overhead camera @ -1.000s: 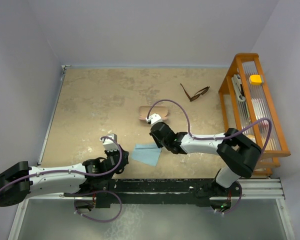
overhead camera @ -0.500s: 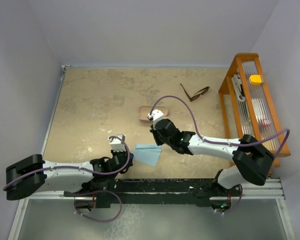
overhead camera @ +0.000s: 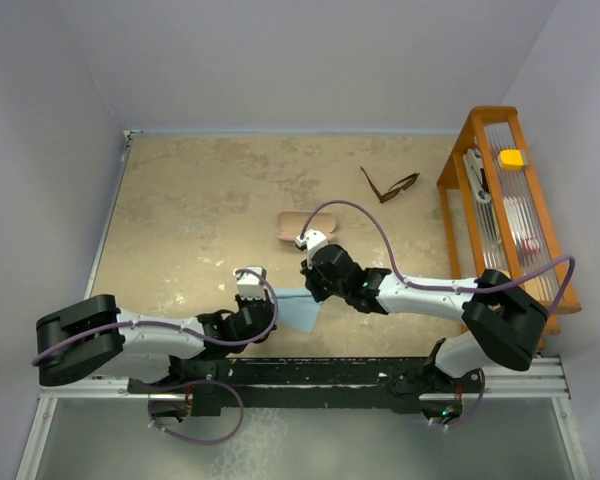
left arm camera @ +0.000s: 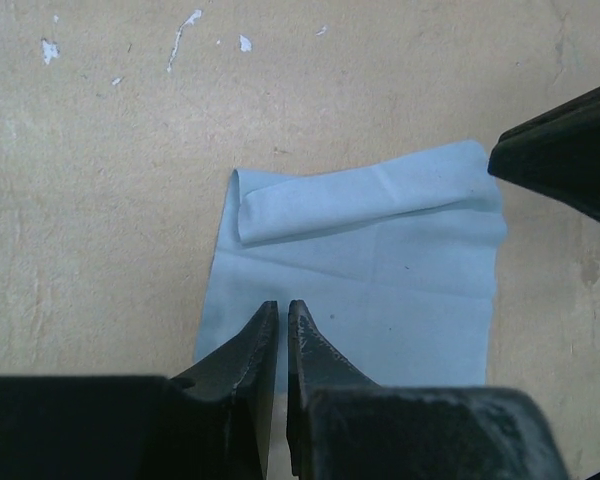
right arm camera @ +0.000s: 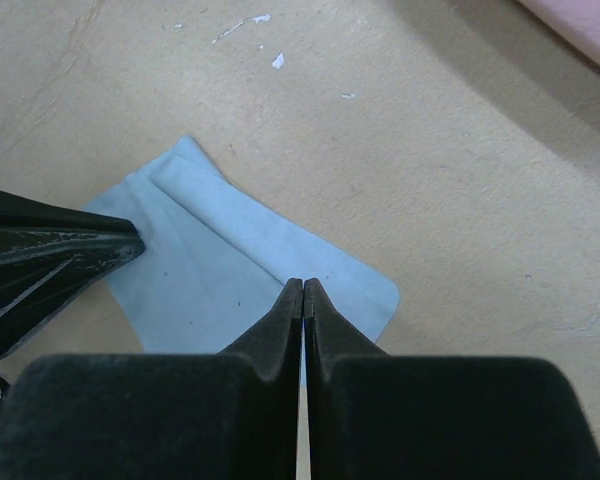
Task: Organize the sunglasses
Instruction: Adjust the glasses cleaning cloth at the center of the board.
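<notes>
Over the last second the left arm swings in from the left side of the tabletop (overhead camera: 200, 200) toward the middle. Its fingers (left arm camera: 255, 345) now sit over the near edge of the light blue cloth (left arm camera: 380, 260), where a moment ago they were well clear of it. The left gripper (left arm camera: 282, 315) has drawn its fingers almost together, with only a sliver of gap left. Whether that sliver holds any cloth cannot be told from the wrist view. The right arm holds its gripper a little higher than before, and the right gripper (right arm camera: 302, 295) has its fingers pressed fully together, their tips over the opposite edge of the cloth. The cloth lies flat with its far-left edge folded over on itself (a loose roll rather than a neat crease). The two grippers face each other across it, close but not touching. The sunglasses (overhead camera: 390, 186) have not moved. They lie open on the far right of the tabletop, well apart from both grippers, and the pink case (overhead camera: 292, 222) sits just beyond the right wrist. So the work in hand appears to be the cloth, probably tidying or folding it. The sunglasses themselves are not yet dealt with, which suggests the task is at an early stage.
</notes>
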